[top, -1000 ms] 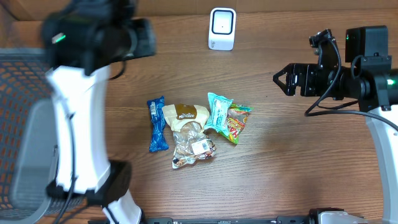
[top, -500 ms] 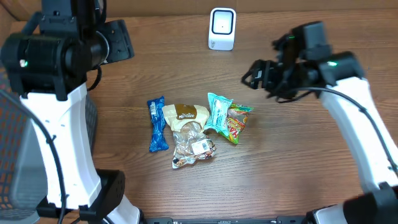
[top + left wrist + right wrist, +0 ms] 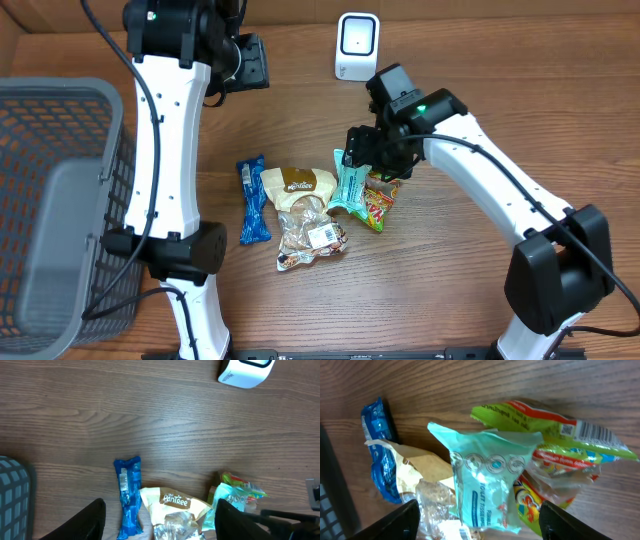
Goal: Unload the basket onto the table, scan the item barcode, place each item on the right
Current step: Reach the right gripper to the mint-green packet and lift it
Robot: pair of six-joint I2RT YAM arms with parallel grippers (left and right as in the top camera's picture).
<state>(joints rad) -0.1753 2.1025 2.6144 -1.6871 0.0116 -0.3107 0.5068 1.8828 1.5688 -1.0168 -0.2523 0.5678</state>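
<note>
Several snack packets lie mid-table: a blue bar (image 3: pixel 253 200), a tan Pantree bag with a clear lower half and a white label (image 3: pixel 312 236), a teal packet (image 3: pixel 352 180) and a green-and-red candy bag (image 3: pixel 381 200). The white scanner (image 3: pixel 357 45) stands at the back. My right gripper (image 3: pixel 363 150) hovers open just above the teal packet (image 3: pixel 487 485), with the fingers either side of it and nothing held. A barcode (image 3: pixel 592 433) shows on the candy bag (image 3: pixel 560 445). My left gripper (image 3: pixel 247 62) is open, high over the back left, looking down on the blue bar (image 3: pixel 127 497) and the Pantree bag (image 3: pixel 172 510).
A grey mesh basket (image 3: pixel 60 200) fills the left edge of the table. The left arm's white links rise beside it, close to the blue bar. The scanner (image 3: pixel 247 370) shows at the top right of the left wrist view.
My right arm has swung in from the right edge to above the teal packet. The left arm has moved back and rightward, away from the overhead camera, uncovering the basket.
</note>
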